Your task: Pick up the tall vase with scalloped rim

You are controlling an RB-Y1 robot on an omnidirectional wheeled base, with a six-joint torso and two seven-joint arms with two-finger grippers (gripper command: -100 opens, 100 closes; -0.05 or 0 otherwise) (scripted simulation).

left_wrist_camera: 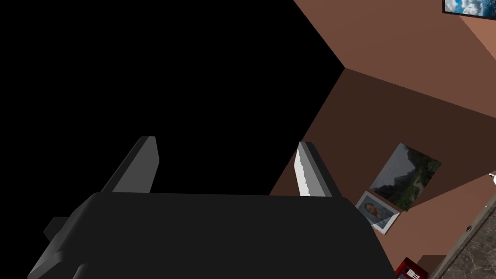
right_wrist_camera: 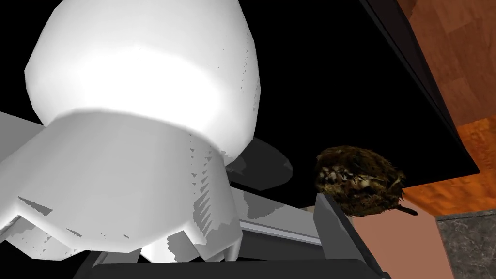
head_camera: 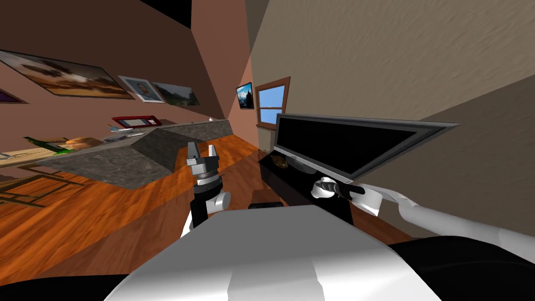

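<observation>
**Vase at the right gripper's mouth, not yet pinched**

White vase (right_wrist_camera: 140,97): close up against the right gripper (head_camera: 338,189), over the near end of the black stand (head_camera: 298,190), in front of the TV (head_camera: 339,141). Can't tell whether it rests on the stand.

Its scalloped rim is the end nearest the gripper's body, and the wide rounded end points away. The long axis therefore runs roughly along the gripper's own reach, leaning off to one side.

Right gripper is spread. One finger (right_wrist_camera: 332,227) stands clear of the vase, with a gap beside the rim. The other is hidden behind the vase. Nothing is pinched yet.

My reading: the vase sits off-centre in the jaws, toward the hidden finger. The coming move turns on that offset. The hand should shift sideways to bring the neck between both fingers, then close.

The right arm is plainly the nearer one, reaching in from the right.

Left gripper (head_camera: 202,149): raised in front of the chest, well apart from the vase, fingers spread and empty.

Brown nest (right_wrist_camera: 361,184): on the stand beyond the vase, near the TV's grey foot (right_wrist_camera: 264,167).
</observation>
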